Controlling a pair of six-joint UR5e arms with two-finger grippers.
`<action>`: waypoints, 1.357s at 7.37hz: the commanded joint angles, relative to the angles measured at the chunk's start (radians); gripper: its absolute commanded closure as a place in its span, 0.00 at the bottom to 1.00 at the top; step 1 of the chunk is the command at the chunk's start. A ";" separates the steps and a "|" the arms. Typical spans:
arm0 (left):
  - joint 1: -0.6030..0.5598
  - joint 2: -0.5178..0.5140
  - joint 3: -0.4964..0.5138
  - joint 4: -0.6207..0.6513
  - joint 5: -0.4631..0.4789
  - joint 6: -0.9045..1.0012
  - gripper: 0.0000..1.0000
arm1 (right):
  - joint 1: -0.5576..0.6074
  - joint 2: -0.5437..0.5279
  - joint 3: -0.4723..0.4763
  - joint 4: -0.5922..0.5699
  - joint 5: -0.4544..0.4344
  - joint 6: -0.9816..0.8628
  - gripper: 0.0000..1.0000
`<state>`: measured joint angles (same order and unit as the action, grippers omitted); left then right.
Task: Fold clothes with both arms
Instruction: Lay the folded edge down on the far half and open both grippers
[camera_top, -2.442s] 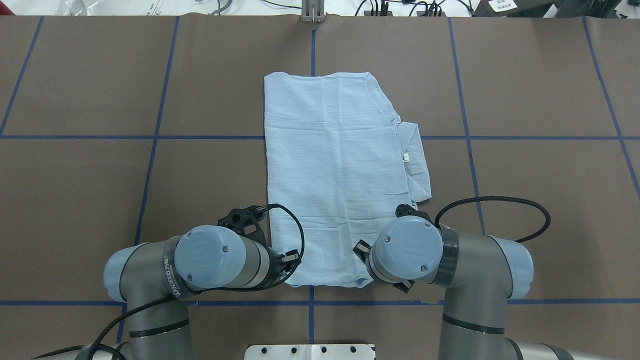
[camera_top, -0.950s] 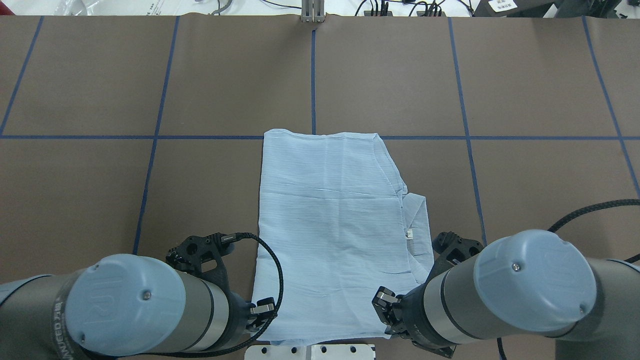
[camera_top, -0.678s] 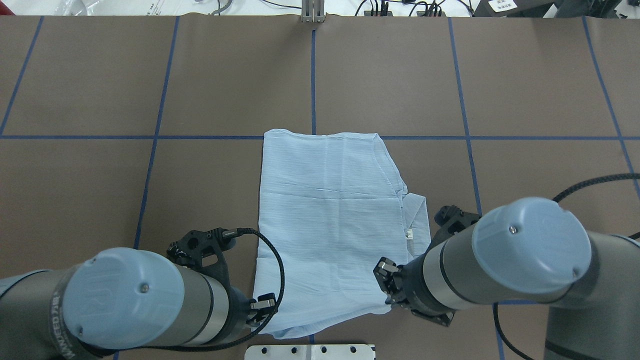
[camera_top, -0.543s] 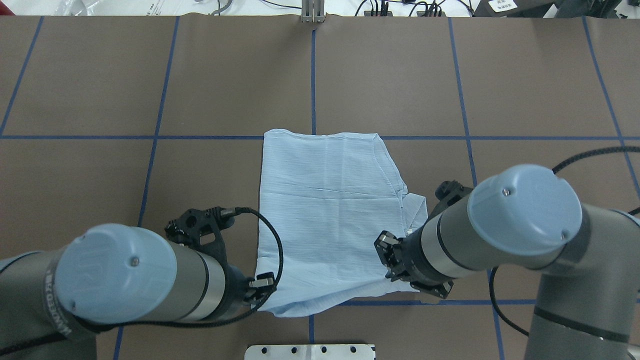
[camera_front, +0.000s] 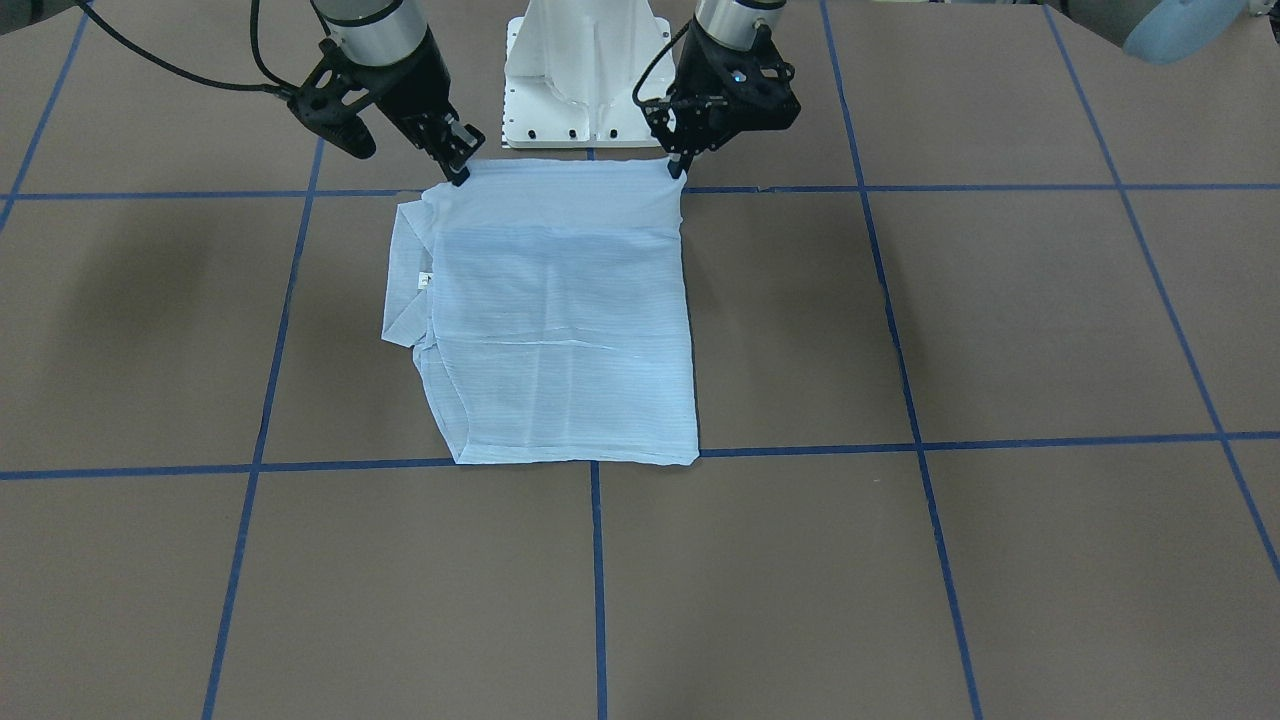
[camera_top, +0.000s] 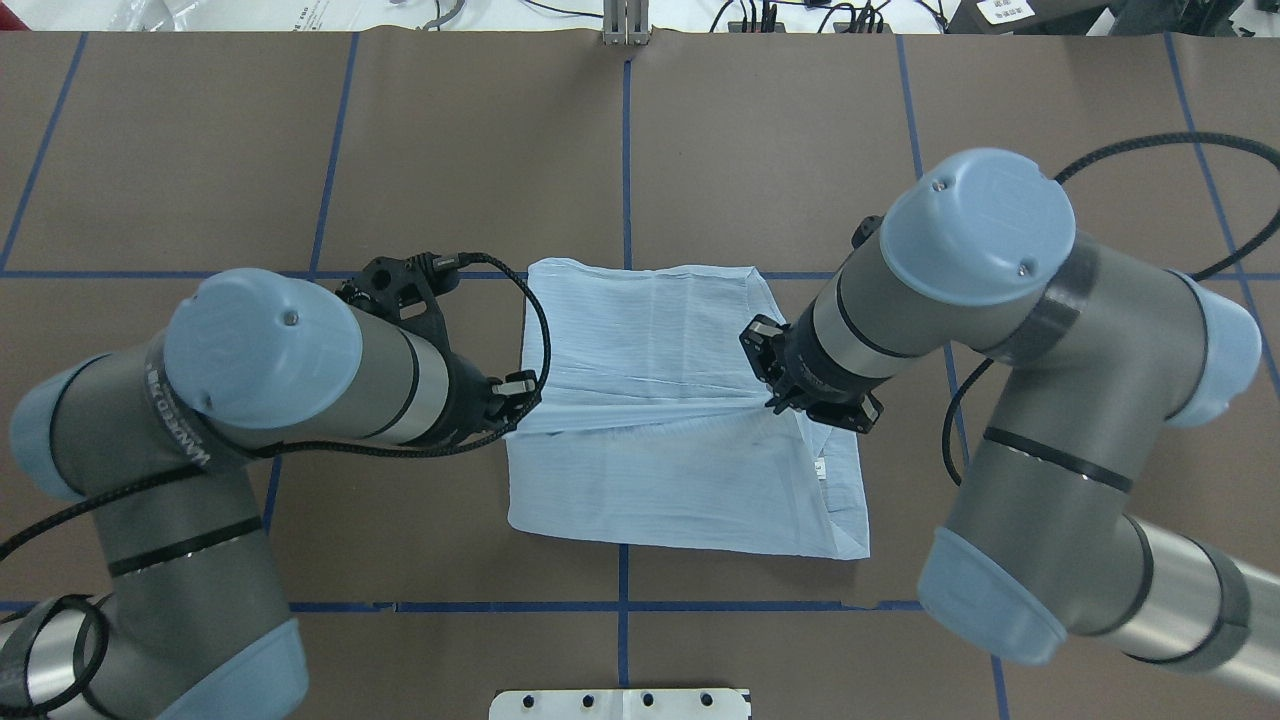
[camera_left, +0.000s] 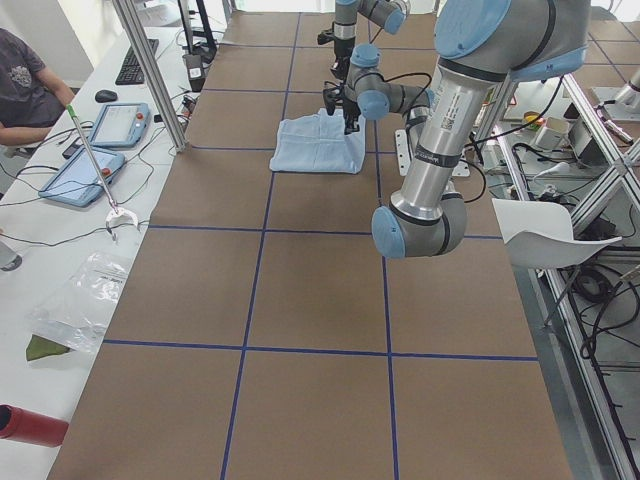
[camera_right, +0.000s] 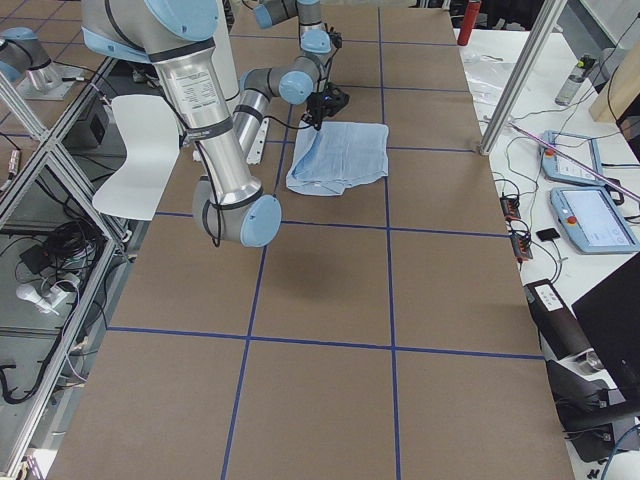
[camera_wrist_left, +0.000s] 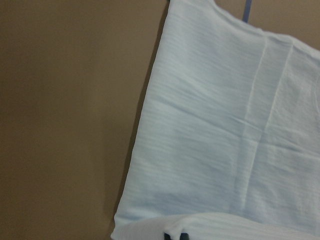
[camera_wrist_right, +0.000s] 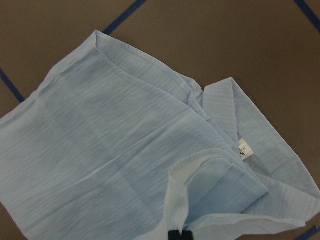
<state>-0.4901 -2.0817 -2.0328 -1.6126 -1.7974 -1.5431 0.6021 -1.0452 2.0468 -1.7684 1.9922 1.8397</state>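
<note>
Overhead exterior: left gripper (camera_top: 522, 388) & right gripper (camera_top: 779, 392), each clamped on a near hem corner, have carried shirt (camera_top: 660, 480) hem fwd over its body, centre of table (camera_top: 150, 150); I judge fold approx half done.

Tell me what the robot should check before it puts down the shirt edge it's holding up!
1. Left gripper pinches its shirt corner: ok.
2. Right gripper pinches its corner: ok.
3. Lifted edge runs about straight between the grippers: ok.
4. Far edge lies flat on the table: ok.
5. Collar tucked inside: not ok, it sticks out on the robot's right side.
6. How high the lifted edge hangs over the layer below: still high.
</note>
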 joint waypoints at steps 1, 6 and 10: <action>-0.070 -0.053 0.189 -0.122 0.000 0.038 1.00 | 0.068 0.086 -0.167 0.003 0.010 -0.095 1.00; -0.114 -0.126 0.362 -0.228 0.001 0.069 1.00 | 0.102 0.221 -0.498 0.222 0.014 -0.134 1.00; -0.142 -0.230 0.589 -0.328 0.003 0.089 1.00 | 0.134 0.261 -0.706 0.366 0.013 -0.137 1.00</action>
<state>-0.6293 -2.3018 -1.4962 -1.9066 -1.7953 -1.4595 0.7335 -0.7897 1.4022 -1.4617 2.0053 1.7023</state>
